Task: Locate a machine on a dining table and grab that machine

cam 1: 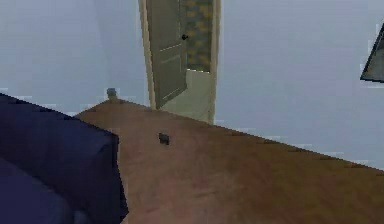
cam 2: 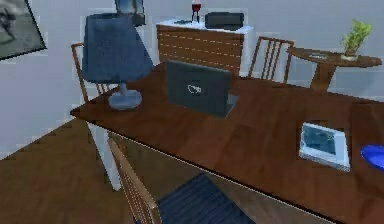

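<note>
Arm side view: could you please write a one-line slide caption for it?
Dark laptop on a wooden dining table, between a blue lamp and a book.

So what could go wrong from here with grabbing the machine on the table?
The laptop sits toward the far side of the table, with a chair in between, so reach may fall short. The blue lamp stands close beside it and might get knocked. Its open lid may make lifting awkward.

- A dark laptop [cam 2: 200,88] stands open near the middle of the wooden dining table [cam 2: 250,140].
- A blue lamp [cam 2: 117,55] stands on the table, left of the laptop.
- A book [cam 2: 326,143] lies flat toward the right end.
- A chair [cam 2: 270,42] and a dresser [cam 2: 203,45] stand beyond the far side.
</note>
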Controlling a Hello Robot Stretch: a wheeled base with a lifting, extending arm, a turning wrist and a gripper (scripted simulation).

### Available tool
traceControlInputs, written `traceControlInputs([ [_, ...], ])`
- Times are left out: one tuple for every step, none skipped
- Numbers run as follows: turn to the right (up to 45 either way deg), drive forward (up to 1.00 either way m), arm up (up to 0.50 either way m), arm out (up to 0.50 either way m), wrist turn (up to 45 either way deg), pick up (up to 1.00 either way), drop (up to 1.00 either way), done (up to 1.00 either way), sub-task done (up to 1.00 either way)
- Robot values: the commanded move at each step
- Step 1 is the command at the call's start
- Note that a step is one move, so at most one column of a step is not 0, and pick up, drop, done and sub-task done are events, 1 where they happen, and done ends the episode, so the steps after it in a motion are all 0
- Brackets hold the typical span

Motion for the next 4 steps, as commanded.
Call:
traceControlInputs([
  [30.0, 0.00, 0.00, 0.00, 0.0, 0.00, 0.00, 0.00, 0.00],
  [0.0, 0.30, 0.00, 0.00, 0.0, 0.00, 0.00, 0.00, 0.00],
  [24.0, 0.00, 0.00, 0.00, 0.0, 0.00, 0.00, 0.00, 0.00],
  [0.0, 0.60, 0.00, 0.00, 0.0, 0.00, 0.00, 0.00, 0.00],
])
